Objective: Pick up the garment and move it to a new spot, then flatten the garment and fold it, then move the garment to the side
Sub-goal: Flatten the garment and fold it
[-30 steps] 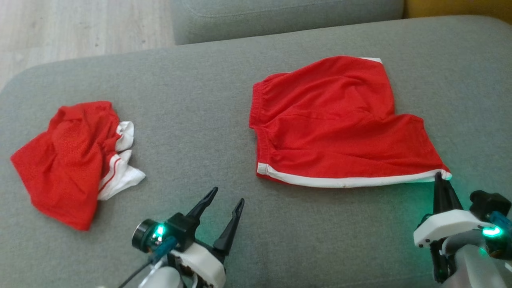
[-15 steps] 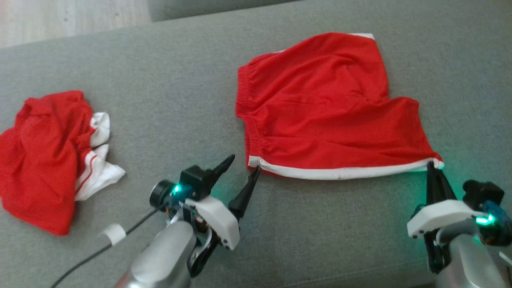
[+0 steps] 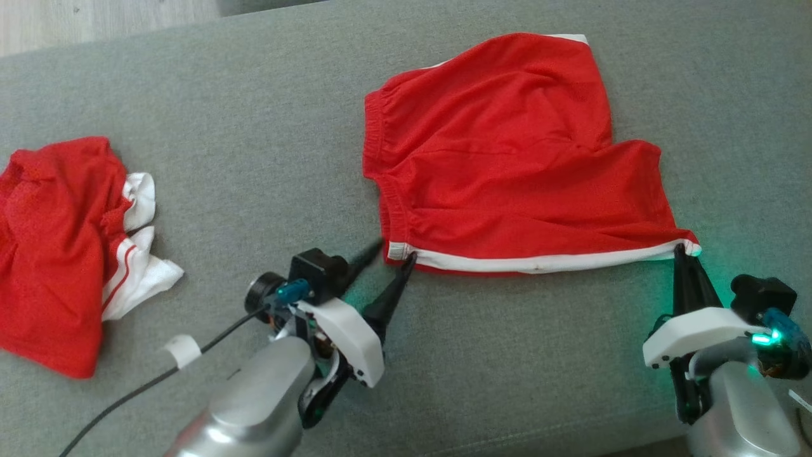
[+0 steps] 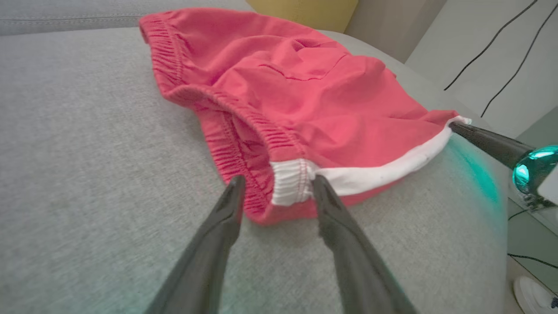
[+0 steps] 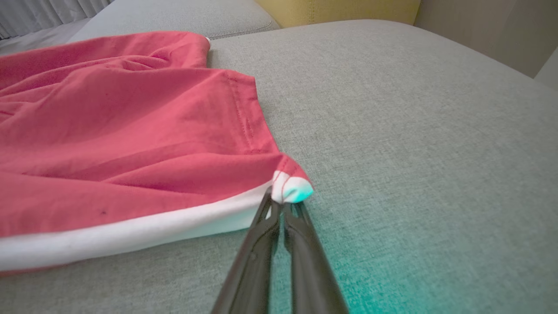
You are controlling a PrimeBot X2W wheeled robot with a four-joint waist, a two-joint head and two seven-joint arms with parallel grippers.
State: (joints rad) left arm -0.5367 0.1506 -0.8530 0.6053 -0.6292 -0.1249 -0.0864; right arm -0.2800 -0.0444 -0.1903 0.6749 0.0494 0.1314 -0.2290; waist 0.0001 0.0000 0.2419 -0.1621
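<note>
The garment (image 3: 501, 165), red shorts with a white hem band, lies spread on the grey sofa cushion (image 3: 266, 127). My right gripper (image 3: 680, 249) is shut on the hem's right corner, and the pinched white tip (image 5: 292, 189) shows at its fingertips (image 5: 277, 205). My left gripper (image 3: 396, 249) is open at the hem's left corner. In the left wrist view the garment (image 4: 296, 96) has its white corner (image 4: 290, 185) between my left gripper's (image 4: 277, 181) two fingers, which rest low on the cushion. My right gripper (image 4: 488, 139) holds the far end there.
A second red and white garment (image 3: 63, 247) lies crumpled at the cushion's left. Wooden floor (image 3: 95, 19) shows beyond the far edge. A yellow cushion (image 5: 331, 11) sits behind the sofa seat. Cables hang on the wall (image 4: 488, 43).
The head camera has tilted down and shifted. My left gripper has moved forward and right until its fingers straddle the hem's left corner, and the jaws have narrowed slightly. The right gripper keeps its hold.
</note>
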